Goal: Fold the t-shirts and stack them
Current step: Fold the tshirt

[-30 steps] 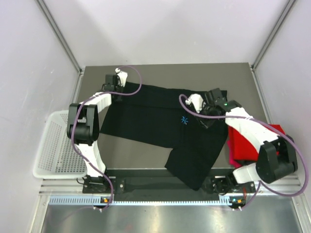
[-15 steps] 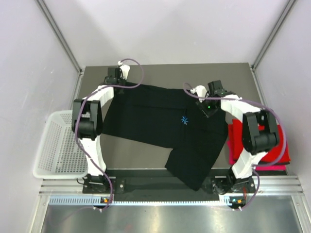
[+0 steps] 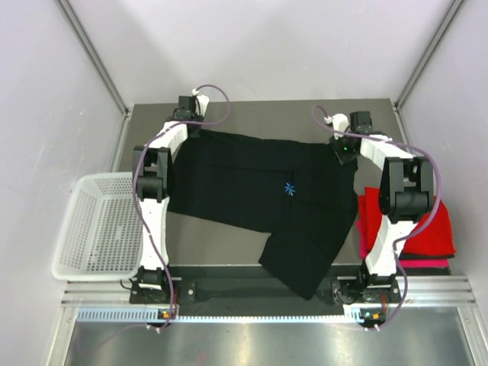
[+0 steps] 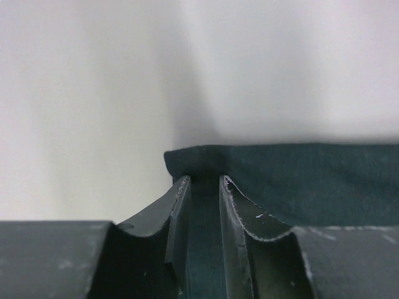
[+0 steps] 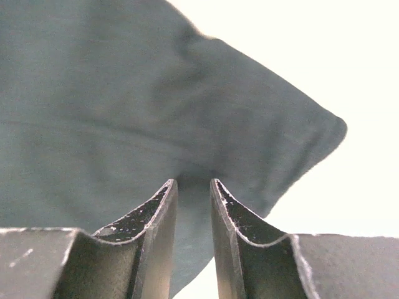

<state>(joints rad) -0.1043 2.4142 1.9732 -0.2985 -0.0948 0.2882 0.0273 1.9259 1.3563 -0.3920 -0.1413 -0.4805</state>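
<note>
In the left wrist view we are watching the black t-shirt (image 4: pixel 299 180) running off the right edge, and the cloth under the open left tool (image 4: pixel 202 187) is disappearing down between the fingers. In the right wrist view the cloth is looking blurred, and the top and left edges are cutting it off behind the right tool (image 5: pixel 193 190). From above, the right arm (image 3: pixel 396 191) is covering part of the red t-shirt (image 3: pixel 435 229), and we are seeing only a sliver of the magenta t-shirt (image 3: pixel 423 263) under it.
</note>
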